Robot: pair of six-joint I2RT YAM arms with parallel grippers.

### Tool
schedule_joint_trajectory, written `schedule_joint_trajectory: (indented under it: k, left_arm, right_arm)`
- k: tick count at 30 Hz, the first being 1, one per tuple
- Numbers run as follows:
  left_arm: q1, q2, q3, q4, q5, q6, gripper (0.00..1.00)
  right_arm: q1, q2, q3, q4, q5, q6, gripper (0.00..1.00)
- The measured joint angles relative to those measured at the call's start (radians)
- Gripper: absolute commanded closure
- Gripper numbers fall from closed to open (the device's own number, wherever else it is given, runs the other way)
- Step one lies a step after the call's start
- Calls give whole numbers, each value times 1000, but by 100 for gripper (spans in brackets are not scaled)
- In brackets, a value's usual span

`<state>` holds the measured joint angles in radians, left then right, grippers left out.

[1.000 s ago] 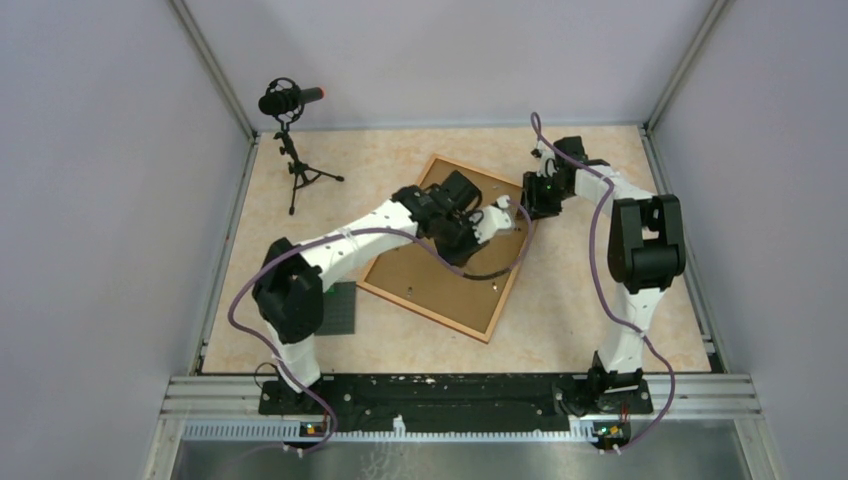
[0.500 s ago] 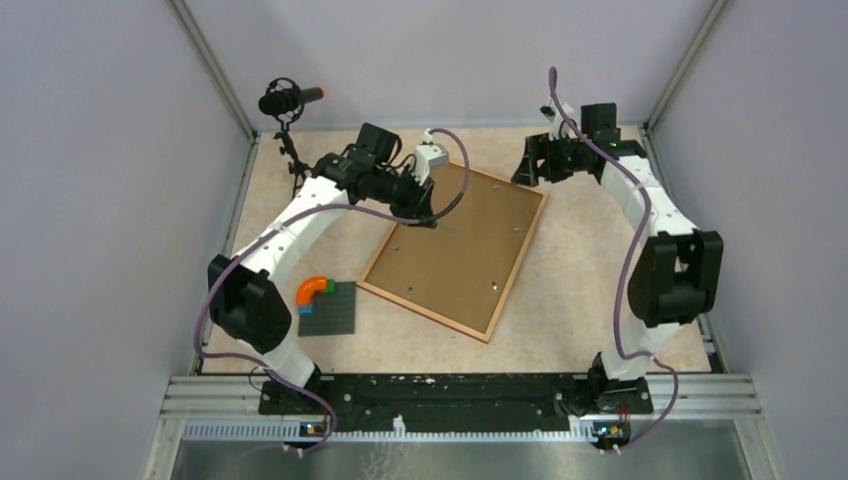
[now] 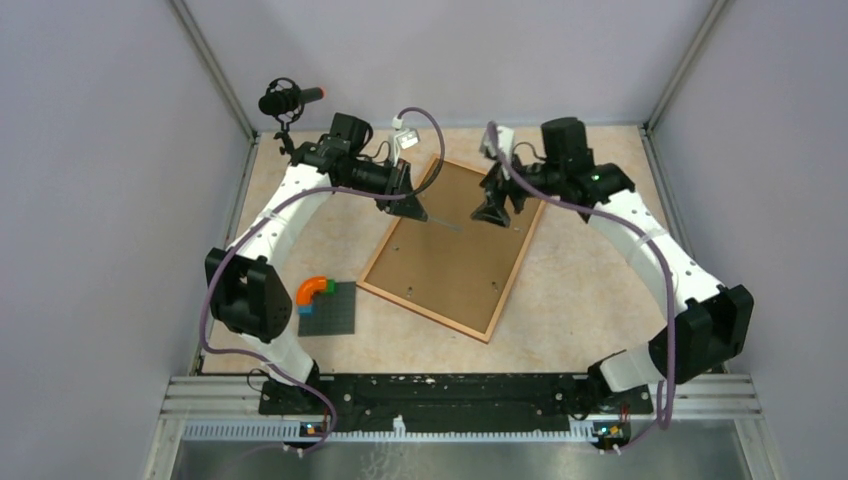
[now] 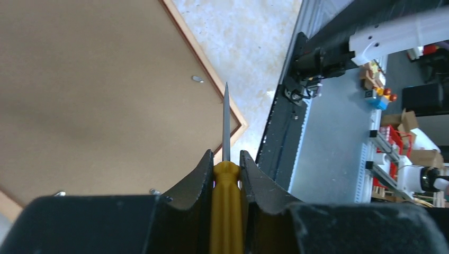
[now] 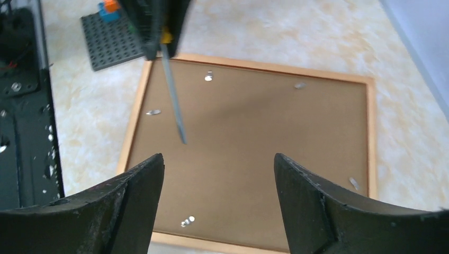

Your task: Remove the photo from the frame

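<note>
Brown fibreboard is turned upward: the large rectangular picture frame with a thin reddish-brown wooden border [image 3: 450, 270] [image 4: 95, 79] [image 5: 254, 132] is laid face down on the marbled beige table [image 3: 600, 290], skewed so that one corner is pointed away from the arm bases. Small metal clips [image 5: 209, 76] [image 4: 197, 79] are seen along the edges of its back. The photo is hidden from every view, since only the back of the frame is shown.

The left gripper [image 3: 408, 203] [image 4: 226, 159] is held above the frame's far left edge. Its jaws are closed on a screwdriver with a yellow handle and a thin grey metal shaft [image 3: 438, 220] [image 4: 226, 201] [image 5: 172, 95]. The handle is clamped between both fingers, and the shaft is pointed out over the far half of the fibreboard back. The tip is not touching the board.

The right gripper [image 3: 493, 212] [image 5: 216, 159] is held above the frame's far right part, facing the left one across the board. Its jaws are spread wide and nothing is held between them; the frame's back is seen through the gap.

A small grey studded baseplate [image 3: 330, 310] [image 5: 114, 45] is placed just beside the frame's left corner, with an orange curved brick [image 3: 315, 288] set on its far left part. A black microphone on a small tripod [image 3: 285, 100] is stood well apart from the frame, beyond its far left side.
</note>
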<state>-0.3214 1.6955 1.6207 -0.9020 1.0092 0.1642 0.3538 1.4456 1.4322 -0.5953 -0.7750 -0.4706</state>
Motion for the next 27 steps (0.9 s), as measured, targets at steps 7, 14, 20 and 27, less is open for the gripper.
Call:
schedule_joint_trajectory:
  k: [7, 14, 20, 27]
  left_arm:
    - [0, 0, -13, 19, 60, -67, 100]
    - [0, 0, -42, 45, 92, -108, 100]
    - [0, -2, -89, 64, 102, -127, 100]
    - [3, -5, -96, 95, 79, -130, 100]
  right_arm:
    - [265, -26, -72, 6, 159, -158, 46]
    - [374, -23, -110, 39, 313, -212, 59]
    - [392, -5, -110, 81, 391, -226, 78]
    - [403, 18, -109, 82, 428, -227, 100]
